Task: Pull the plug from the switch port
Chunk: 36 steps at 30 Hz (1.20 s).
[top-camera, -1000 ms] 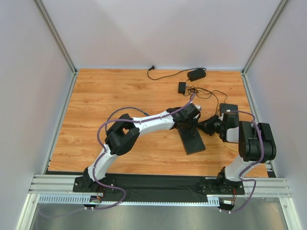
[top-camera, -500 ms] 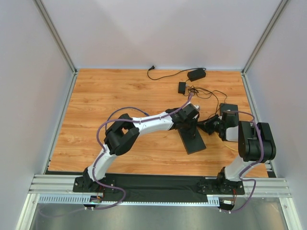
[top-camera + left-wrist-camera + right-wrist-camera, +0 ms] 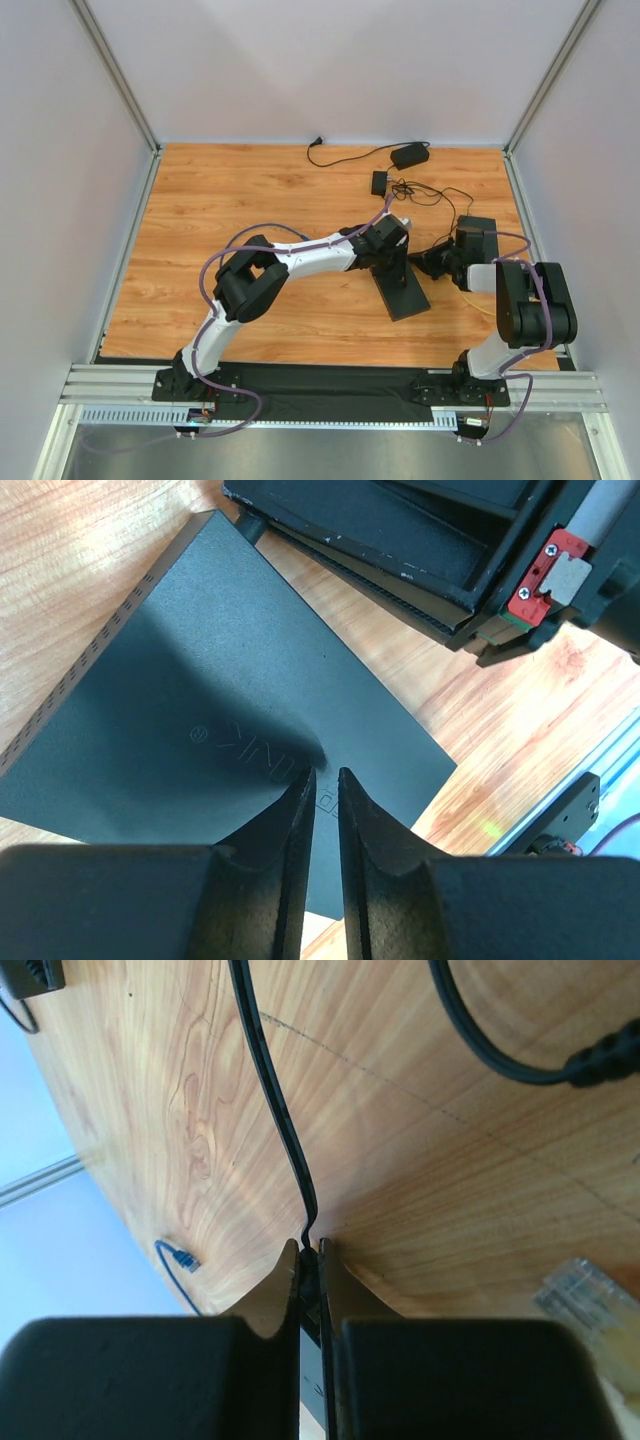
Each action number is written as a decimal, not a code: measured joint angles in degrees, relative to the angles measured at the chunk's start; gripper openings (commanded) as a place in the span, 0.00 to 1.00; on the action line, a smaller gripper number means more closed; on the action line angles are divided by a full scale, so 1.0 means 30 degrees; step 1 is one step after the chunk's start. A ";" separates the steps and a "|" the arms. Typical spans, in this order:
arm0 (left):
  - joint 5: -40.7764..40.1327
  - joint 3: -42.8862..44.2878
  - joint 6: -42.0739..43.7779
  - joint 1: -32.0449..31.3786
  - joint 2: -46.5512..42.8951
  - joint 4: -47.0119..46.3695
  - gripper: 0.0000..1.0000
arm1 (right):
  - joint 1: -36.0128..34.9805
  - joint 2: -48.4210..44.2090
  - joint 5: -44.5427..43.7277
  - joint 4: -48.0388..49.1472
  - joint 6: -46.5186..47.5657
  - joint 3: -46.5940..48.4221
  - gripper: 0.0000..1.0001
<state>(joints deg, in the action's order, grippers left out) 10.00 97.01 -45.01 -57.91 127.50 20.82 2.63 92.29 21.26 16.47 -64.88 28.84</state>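
The switch (image 3: 402, 288) is a flat black oblong box lying on the wooden table; its top with a faint logo fills the left wrist view (image 3: 200, 710). My left gripper (image 3: 392, 262) is nearly shut and empty, with its tips (image 3: 322, 780) down on the switch's top. My right gripper (image 3: 423, 263) is just right of the switch's far end. It is shut on a thin black cable (image 3: 270, 1090). The right wrist view does not show the switch's sockets.
A power adapter (image 3: 409, 155), a small black box (image 3: 380, 182) and tangled black cables (image 3: 425, 192) lie at the back right. A clear plug (image 3: 590, 1295) and a blue cable (image 3: 175, 1255) lie on the wood. The right gripper's body (image 3: 470, 570) is close to the left wrist.
The left wrist has shifted a little back and left over the switch. The right arm's wrist has moved back, and its gripper has closed by the switch's far end.
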 measured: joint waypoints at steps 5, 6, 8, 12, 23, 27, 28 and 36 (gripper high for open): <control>0.0138 -0.0204 -0.0277 0.0066 -0.0007 -0.0240 0.22 | -0.0423 -0.0335 -0.1042 -0.1297 -0.0007 0.0444 0.00; 0.0175 -0.0248 -0.0342 0.0087 -0.0007 -0.0299 0.22 | -0.0430 -0.0335 -0.1078 -0.1304 -0.0087 0.0444 0.00; 0.0233 -0.0379 -0.0423 0.0109 -0.0036 -0.0474 0.22 | -0.0466 -0.0335 -0.1122 -0.1304 -0.0146 0.0444 0.00; 0.0291 -0.0627 -0.0510 0.0131 -0.0117 -0.0780 0.22 | -0.0714 -0.0495 -0.1668 -0.1574 -0.0080 0.0532 0.00; 0.0510 -0.1035 -0.0750 0.0189 -0.0138 -0.1763 0.21 | -0.1763 -0.1086 -0.4699 -0.4481 -0.1428 0.1661 0.00; 0.0503 -0.1093 -0.0743 0.0197 -0.0109 -0.2047 0.21 | -0.2630 -0.0816 -0.6805 -0.8051 -0.1282 0.3730 0.00; 0.0503 -0.1151 -0.0750 0.0204 -0.0109 -0.2142 0.21 | -0.2856 -0.0750 -0.7402 -0.8837 -0.1246 0.4175 0.00; 0.0933 -0.1457 -0.0889 0.0182 -0.0029 -0.3016 0.20 | -0.3774 -0.0372 -1.1001 -1.2495 -0.0087 0.6215 0.00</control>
<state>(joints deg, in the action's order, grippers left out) 12.80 92.64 -47.68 -57.36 127.42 11.77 -8.69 91.18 -11.75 -21.02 -65.14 47.48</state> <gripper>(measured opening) 0.195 0.030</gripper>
